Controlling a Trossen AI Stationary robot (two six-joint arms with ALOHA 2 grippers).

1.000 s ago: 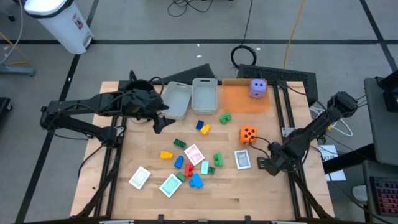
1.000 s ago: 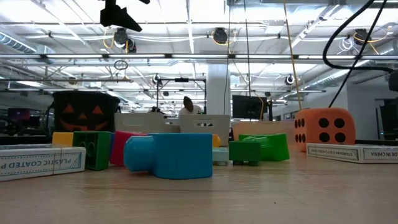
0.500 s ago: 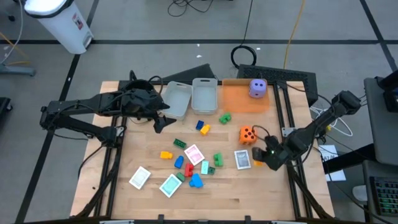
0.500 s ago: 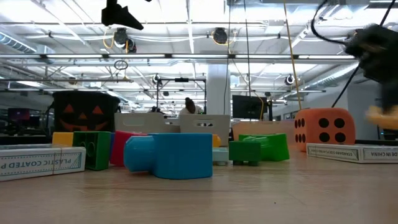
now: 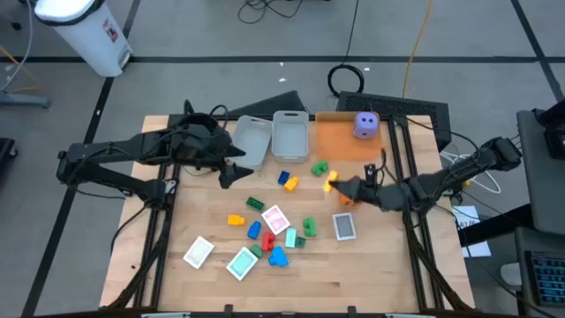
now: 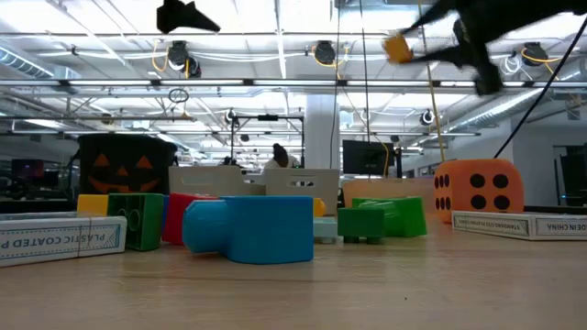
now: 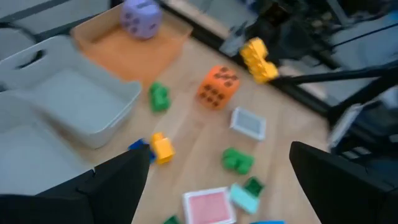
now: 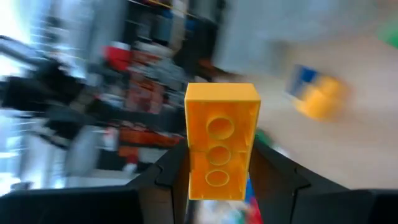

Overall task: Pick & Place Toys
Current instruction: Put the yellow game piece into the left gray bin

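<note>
Two arms in frame: right gripper (image 5: 334, 184) holds a yellow block (image 8: 221, 140) clamped between its fingers, lifted off the table above the orange die (image 6: 479, 187), near the green block (image 5: 319, 166). Left gripper (image 5: 231, 163) hangs fingers spread, nothing in them, beside the clear bins (image 5: 271, 137). Purple die (image 5: 365, 124) sits on the orange tray (image 5: 340, 141).

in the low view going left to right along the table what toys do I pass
Playing card → yellow block → green block → blue block → second green block → orange die → another playing card.
</note>
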